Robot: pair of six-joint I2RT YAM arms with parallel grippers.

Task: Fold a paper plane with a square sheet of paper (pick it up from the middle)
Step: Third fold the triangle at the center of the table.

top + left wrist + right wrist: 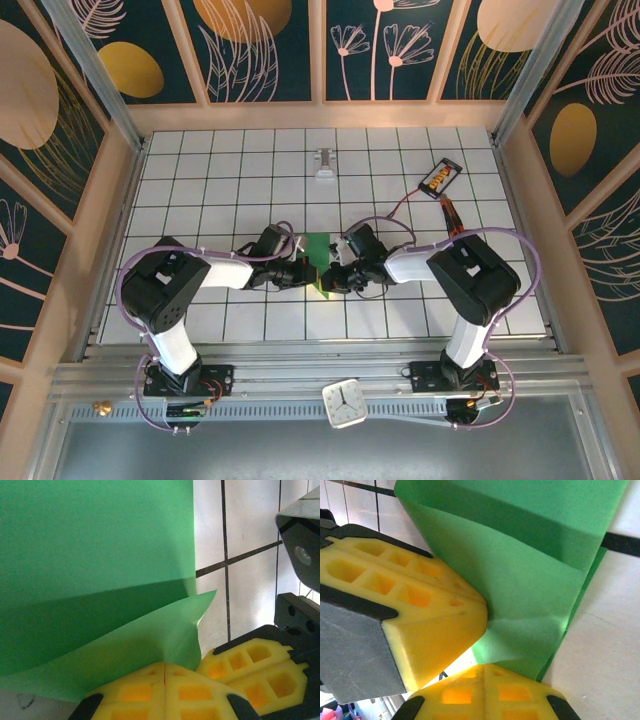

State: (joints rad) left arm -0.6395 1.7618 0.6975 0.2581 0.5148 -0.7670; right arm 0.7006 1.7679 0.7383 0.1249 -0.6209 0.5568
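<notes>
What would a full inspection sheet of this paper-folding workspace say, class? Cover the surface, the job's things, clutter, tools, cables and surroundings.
Surface: white grid-tiled table.
Job's things: green paper sheet, partly folded with a visible crease, pinched between the two tools at the table's middle.
Clutter: small grey-white fixture at the far middle; black device with an orange face at the far right; white clock on the near rail.
Tools: left tool shut on the sheet; right tool shut on the sheet, close beside the left one.
Cables: purple cables loop along both arms; a red wire runs to the black device.
Surroundings: dark floral wall panels in a pale wooden frame.
</notes>
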